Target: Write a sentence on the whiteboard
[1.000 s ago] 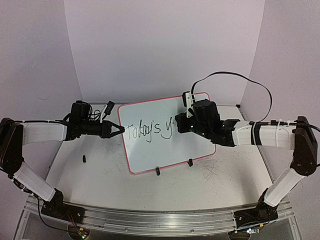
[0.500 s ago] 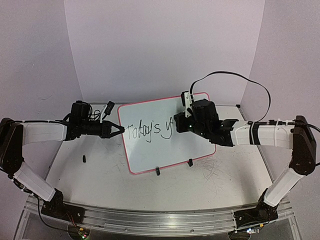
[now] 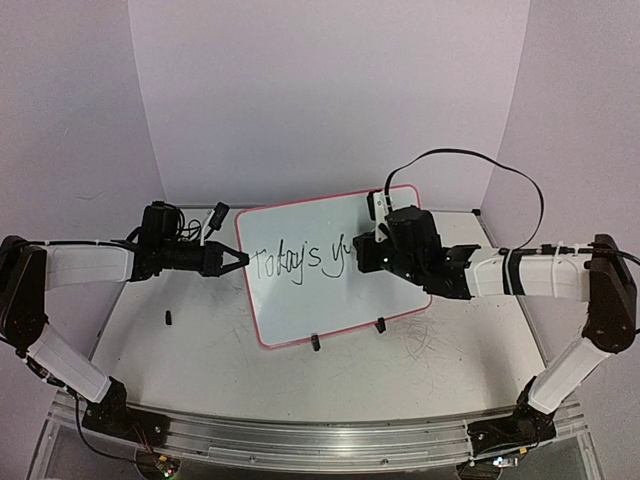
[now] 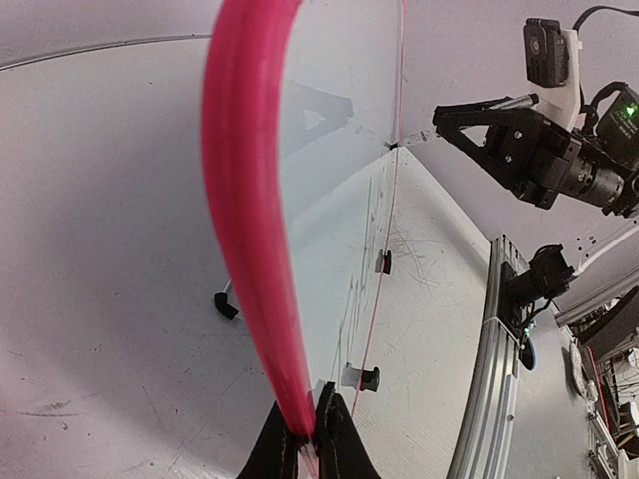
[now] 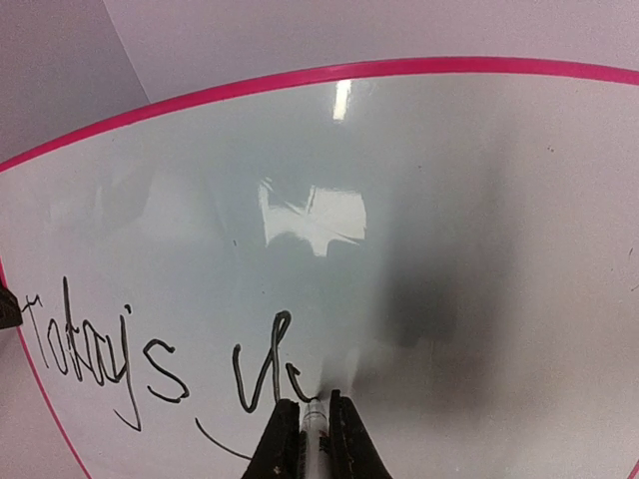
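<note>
Left wrist view: your left gripper (image 4: pixel 312 431) pinches the whiteboard (image 4: pixel 245 200) by its rim. It looks light, stiff and slick, so brace that edge. Your right gripper (image 5: pixel 315 424) clamps the marker (image 5: pixel 316 407), its tip at the sentence (image 5: pixel 150 359).

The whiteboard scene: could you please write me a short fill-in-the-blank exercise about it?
1. The left gripper is shut on the whiteboard's red-pink ____.
2. The right gripper presses a marker against the ____.
3. The first finished word of the sentence reads ____.
4. The black clip feet under the board number ____.
Missing words: rim; whiteboard; Today's; two.
</note>
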Robot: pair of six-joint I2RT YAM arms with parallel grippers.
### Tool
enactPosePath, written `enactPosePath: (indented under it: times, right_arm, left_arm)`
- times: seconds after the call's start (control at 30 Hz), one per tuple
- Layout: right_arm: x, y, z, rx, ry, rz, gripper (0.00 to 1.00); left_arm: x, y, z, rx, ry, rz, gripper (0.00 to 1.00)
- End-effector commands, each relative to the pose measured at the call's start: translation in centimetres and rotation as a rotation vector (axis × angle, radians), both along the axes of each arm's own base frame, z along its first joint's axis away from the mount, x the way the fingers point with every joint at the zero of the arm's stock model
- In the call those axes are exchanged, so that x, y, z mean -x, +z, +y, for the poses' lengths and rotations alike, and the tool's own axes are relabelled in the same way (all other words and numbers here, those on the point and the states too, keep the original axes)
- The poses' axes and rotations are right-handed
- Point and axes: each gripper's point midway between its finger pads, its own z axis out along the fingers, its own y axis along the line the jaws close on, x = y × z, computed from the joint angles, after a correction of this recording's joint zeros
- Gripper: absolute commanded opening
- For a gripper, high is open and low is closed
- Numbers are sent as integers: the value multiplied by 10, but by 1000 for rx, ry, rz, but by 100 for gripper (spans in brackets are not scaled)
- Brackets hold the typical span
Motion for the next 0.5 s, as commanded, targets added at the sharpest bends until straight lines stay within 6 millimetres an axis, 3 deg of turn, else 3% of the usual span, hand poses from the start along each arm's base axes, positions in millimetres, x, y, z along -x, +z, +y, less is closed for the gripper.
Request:
enactPosePath:
  times: [0.0, 0.23, 0.47]
  right_arm:
    - [-13, 26, -11, -18, -65, -61, 0]
    - [-22, 39, 2, -27, -41, -89, 0]
    - [-19, 24, 12, -24, 2, -51, 0]
  left_arm:
    - [-23, -23, 13, -127, 113, -27, 0]
    - [-22, -22, 13, -128, 114, -29, 0]
    - [-23, -25, 13, -131, 110, -24, 0]
